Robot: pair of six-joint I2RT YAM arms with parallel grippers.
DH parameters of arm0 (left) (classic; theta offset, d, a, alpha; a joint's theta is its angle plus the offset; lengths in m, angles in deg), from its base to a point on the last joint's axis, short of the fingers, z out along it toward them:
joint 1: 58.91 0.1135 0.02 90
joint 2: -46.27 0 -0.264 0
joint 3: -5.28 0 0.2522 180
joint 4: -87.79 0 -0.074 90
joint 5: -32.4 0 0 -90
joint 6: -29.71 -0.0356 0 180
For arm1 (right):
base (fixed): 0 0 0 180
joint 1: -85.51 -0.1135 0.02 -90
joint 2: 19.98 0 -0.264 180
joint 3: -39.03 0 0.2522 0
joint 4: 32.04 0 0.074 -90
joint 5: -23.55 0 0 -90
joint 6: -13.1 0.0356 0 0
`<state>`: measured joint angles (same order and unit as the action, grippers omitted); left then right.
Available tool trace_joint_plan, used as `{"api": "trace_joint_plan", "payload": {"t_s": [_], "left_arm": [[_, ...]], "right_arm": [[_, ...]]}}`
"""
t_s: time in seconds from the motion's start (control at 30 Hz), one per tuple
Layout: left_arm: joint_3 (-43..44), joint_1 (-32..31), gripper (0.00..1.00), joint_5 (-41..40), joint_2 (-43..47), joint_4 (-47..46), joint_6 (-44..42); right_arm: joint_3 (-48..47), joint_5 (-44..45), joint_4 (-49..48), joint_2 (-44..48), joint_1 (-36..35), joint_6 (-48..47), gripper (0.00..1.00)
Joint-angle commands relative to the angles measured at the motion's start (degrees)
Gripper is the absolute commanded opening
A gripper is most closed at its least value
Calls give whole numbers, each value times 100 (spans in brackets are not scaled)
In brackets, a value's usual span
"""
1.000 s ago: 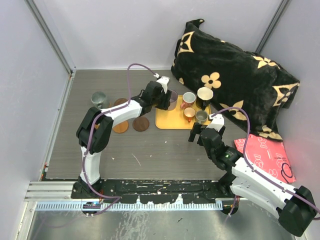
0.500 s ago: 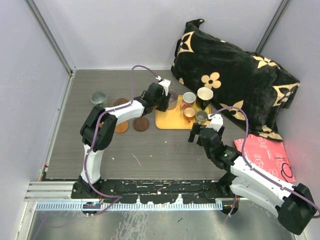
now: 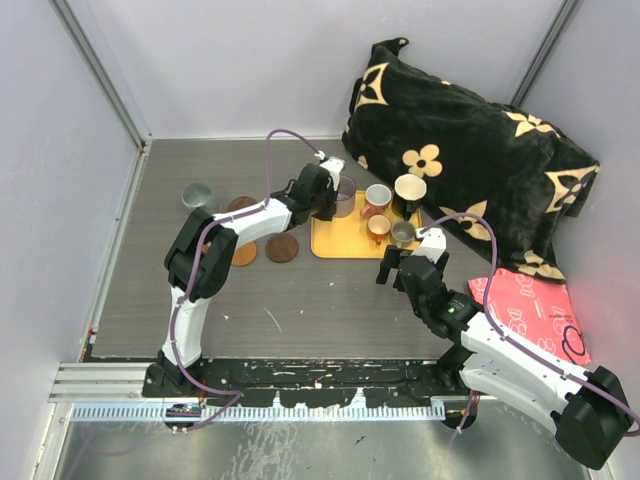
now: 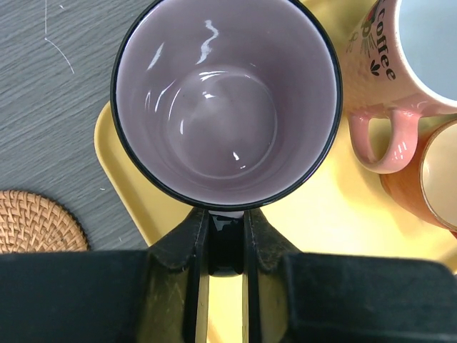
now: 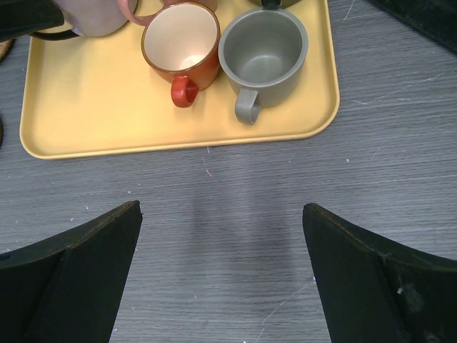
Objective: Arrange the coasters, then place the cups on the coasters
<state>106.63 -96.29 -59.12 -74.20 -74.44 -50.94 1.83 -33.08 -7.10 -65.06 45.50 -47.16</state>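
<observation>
Six cups, three coasters (as far as visible) — one tray.

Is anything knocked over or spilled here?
Nothing spilled or tipped. The purple mug, pink mug, orange cup and grey cup stand upright on the yellow tray. Only the big black pillow looks odd on a table.

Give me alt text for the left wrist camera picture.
Top-down view into an empty purple mug on a yellow tray, the left hand pinching its handle. A pink mug and an orange cup sit to its right; a woven coaster lies off the tray.
</observation>
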Motion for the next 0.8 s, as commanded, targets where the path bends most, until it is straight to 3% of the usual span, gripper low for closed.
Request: {"api": "trace_joint_plan", "payload": {"t_s": [0.0, 0.53, 0.77], "left_arm": [[154, 30, 0, -46, 126, -132, -21], [-330, -41, 0, -550, 1235, -246, -140], [-1056, -102, 0, -768, 2025, -366, 0]], "right_arm": [[-143, 124, -261, -17, 4, 61, 100], [-117, 109, -270, 51, 11, 76, 100], [-94, 76, -272, 119, 6, 84, 100]]}}
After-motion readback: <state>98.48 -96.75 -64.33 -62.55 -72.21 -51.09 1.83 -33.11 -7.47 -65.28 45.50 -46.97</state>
